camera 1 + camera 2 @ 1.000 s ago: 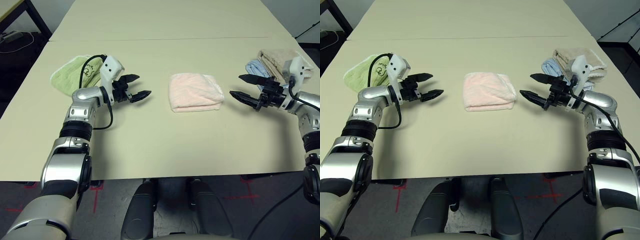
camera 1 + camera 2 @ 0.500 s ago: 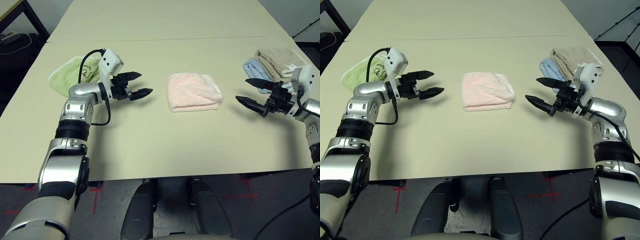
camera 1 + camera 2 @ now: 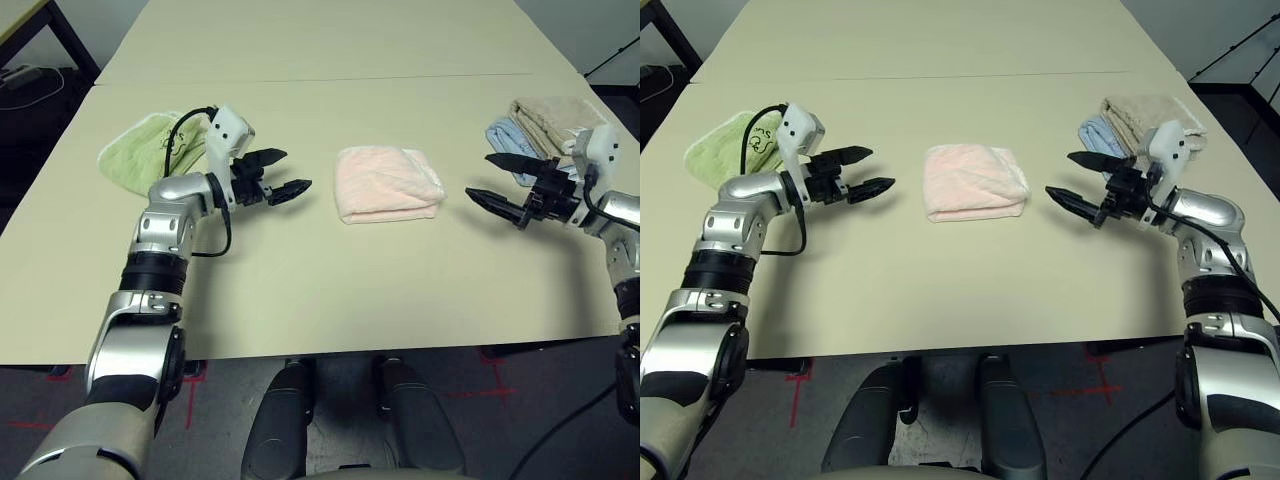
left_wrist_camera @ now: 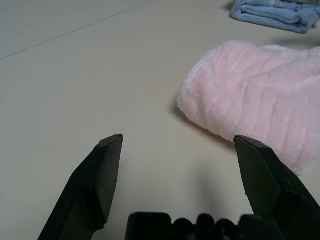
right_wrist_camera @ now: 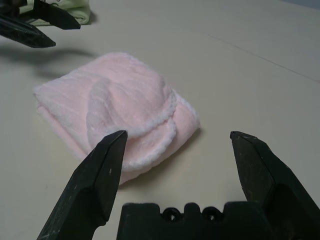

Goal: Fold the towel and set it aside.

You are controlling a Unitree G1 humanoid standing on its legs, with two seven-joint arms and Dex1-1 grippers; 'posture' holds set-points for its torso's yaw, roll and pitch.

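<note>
The pale pink towel point(image 3: 388, 184) lies folded in a thick bundle at the middle of the table, its scalloped edge point(image 5: 167, 112) curling over the top. To its left hovers my left gripper point(image 3: 285, 173), open and empty, fingers pointing at the towel with a gap between. On the towel's other side my right gripper point(image 3: 492, 177) is open and empty too, aimed at it from a short distance. In the left wrist view the towel point(image 4: 260, 105) sits beyond the fingertips point(image 4: 112, 145). Nothing touches the towel.
A light green towel point(image 3: 148, 150) with dark embroidery lies at the left behind my left arm. Folded blue point(image 3: 512, 136) and beige point(image 3: 555, 118) towels are stacked at the right, near my right wrist. A seam point(image 3: 330, 78) crosses the table behind them.
My left gripper has edged slightly right toward the towel. My right gripper drew back to the right, then came part of the way back. The towel has not moved.
</note>
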